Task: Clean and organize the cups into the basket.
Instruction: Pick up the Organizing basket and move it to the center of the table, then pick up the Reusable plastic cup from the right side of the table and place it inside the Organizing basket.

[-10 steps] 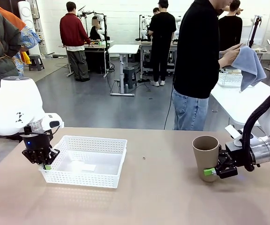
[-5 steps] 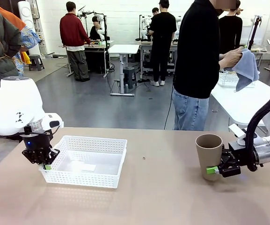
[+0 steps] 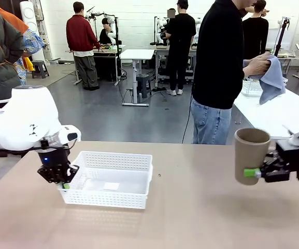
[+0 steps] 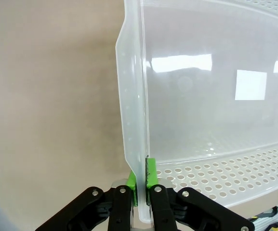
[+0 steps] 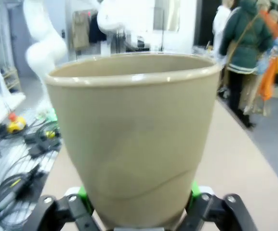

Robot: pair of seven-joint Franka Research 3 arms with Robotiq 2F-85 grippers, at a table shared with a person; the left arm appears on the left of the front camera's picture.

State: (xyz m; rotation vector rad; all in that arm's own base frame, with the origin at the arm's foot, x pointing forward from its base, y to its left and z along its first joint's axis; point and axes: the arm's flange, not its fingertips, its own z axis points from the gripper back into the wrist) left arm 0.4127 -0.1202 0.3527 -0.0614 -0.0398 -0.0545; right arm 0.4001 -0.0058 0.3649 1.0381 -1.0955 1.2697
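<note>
My left tool [image 3: 64,184] is squeezed shut on the left wall of the white basket [image 3: 119,155], near its front corner. The basket sits on the tabletop [image 3: 190,218] toward the left edge. My right tool [image 3: 253,173] has its fingers spread wide around the bottom of a brown cup [image 3: 251,153], and it holds the cup upright in the air by the tabletop's right edge. A person [image 3: 219,62] in black stands past the far edge with a blue cloth [image 3: 272,78].

Tan table [image 3: 190,218], person in black top [image 3: 219,52], blue-grey cloth [image 3: 272,78], white table [image 3: 279,111]
</note>
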